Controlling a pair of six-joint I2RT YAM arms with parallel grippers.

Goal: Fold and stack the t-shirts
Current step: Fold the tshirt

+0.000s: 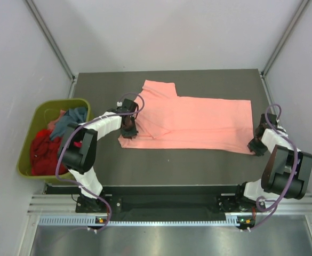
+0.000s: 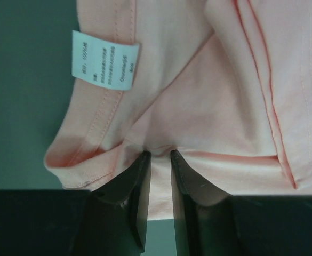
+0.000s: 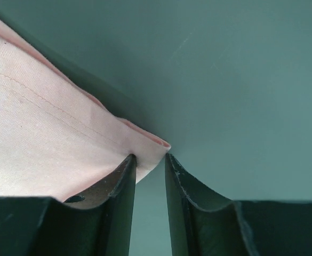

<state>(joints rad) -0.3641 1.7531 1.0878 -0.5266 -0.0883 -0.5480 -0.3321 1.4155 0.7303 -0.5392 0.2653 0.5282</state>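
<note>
the salmon-pink t-shirt [image 1: 198,120] lay spread across the middle of the surface [image 1: 172,165], one sleeve pointing far. the red t-shirt [image 1: 41,152] and the teal-blue t-shirt [image 1: 68,120] sat in the olive-green bin [image 1: 28,133] at the left. my left jaws stood narrowly apart over a fold of the pink cloth at its left near edge, just beside the white label [image 2: 105,63]. my right jaws stood narrowly apart at the right near corner, the hem at their tips, and i could not tell whether it was gripped. to fold well, i judged both ends needed a firm hold first. then both should rise together, level and taut, and carry the near edge straight to the far edge.
</note>
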